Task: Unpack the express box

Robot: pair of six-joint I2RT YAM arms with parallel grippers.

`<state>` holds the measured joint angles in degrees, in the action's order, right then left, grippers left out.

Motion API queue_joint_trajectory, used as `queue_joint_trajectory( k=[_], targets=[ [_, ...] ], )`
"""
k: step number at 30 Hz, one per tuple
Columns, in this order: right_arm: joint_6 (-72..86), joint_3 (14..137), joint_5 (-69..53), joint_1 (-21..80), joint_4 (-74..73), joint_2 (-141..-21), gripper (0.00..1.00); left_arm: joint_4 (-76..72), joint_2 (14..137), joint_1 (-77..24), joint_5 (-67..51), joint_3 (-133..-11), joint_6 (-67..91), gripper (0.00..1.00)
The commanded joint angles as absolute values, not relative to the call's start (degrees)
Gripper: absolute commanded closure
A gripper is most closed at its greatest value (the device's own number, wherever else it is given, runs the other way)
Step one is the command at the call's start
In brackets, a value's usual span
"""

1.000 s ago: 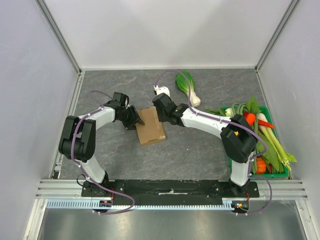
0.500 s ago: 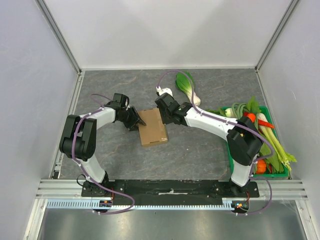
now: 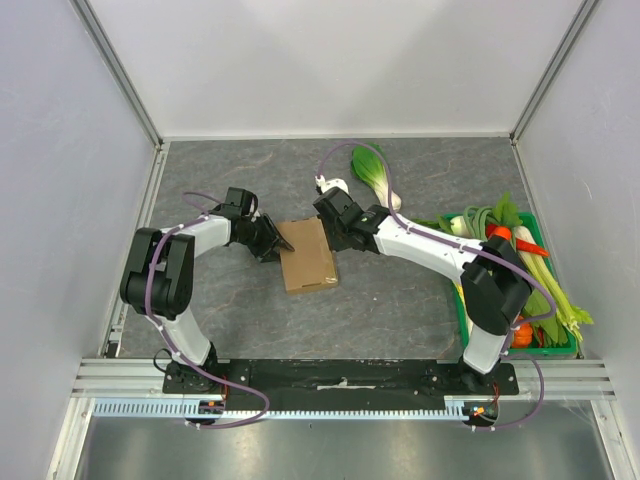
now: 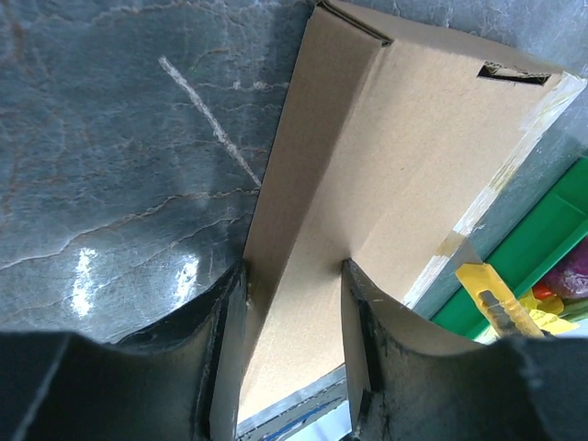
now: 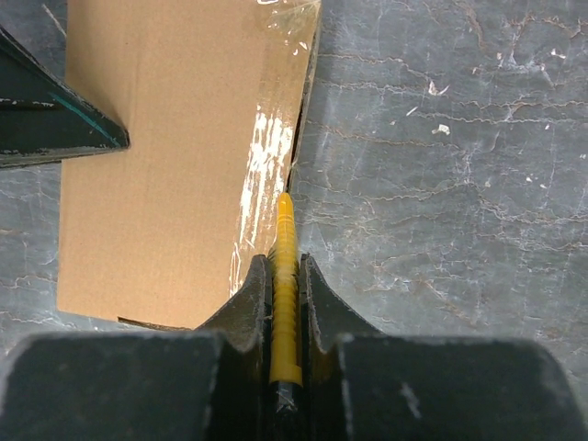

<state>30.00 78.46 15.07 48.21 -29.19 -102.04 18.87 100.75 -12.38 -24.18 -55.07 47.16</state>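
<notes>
The express box (image 3: 307,256) is seen as matt brown cardboard edged with glossy clear tape (image 5: 262,175), the knife (image 5: 284,303) as ribbed yellow plastic

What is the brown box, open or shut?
Shut. The brown box lies flat, lid down, with clear tape along its edge; the yellow knife points at that edge.

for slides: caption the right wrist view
Right gripper holds a yellow cutter at the taped edge of the express box.

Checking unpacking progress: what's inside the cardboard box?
Nothing shows: the cardboard box is closed, clear tape along its edge, hiding any contents. A utility knife points at that edge.
</notes>
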Motion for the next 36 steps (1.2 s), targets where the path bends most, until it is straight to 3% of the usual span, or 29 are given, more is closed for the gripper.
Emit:
queue_joint_trajectory(
  k=[1, 3, 6, 12, 14, 17, 18, 21, 36],
  targets=[
    [30.1, 81.1, 11.2, 49.7, -29.8, -103.8, 1.00, 16.6, 104.4, -12.5, -22.3, -52.8, 47.6, 0.77],
    [29.3, 84.2, 12.2, 49.7, -28.9, -105.9, 1.00, 15.2, 103.7, -12.6, -24.1, -51.6, 46.8, 0.55],
    [28.4, 87.7, 12.4, 49.6, -27.3, -108.5, 1.00, 13.9, 103.5, -12.5, -26.1, -50.8, 45.9, 0.38],
    [27.4, 89.9, 10.9, 49.7, -24.1, -111.4, 1.00, 9.3, 104.6, -12.5, -29.2, -50.3, 48.0, 0.32],
    [27.0, 90.2, 10.9, 49.6, -24.0, -111.6, 1.00, 9.3, 105.5, -12.5, -29.1, -51.1, 49.0, 0.39],
    [26.7, 89.3, 11.4, 49.6, -24.0, -111.1, 1.00, 9.8, 106.2, -12.2, -27.9, -51.1, 51.0, 0.67],
    [26.8, 88.8, 11.6, 49.7, -24.0, -110.4, 1.00, 10.5, 106.3, -12.0, -27.5, -51.1, 51.6, 0.82],
    [27.0, 87.1, 12.0, 49.7, -24.3, -108.5, 1.00, 12.0, 106.4, -11.7, -24.9, -50.8, 53.7, 0.98],
    [22.1, 79.9, 13.7, 49.7, -27.4, -101.4, 1.00, 14.3, 106.9, -11.2, -20.4, -49.5, 56.7, 0.98]
  ],
)
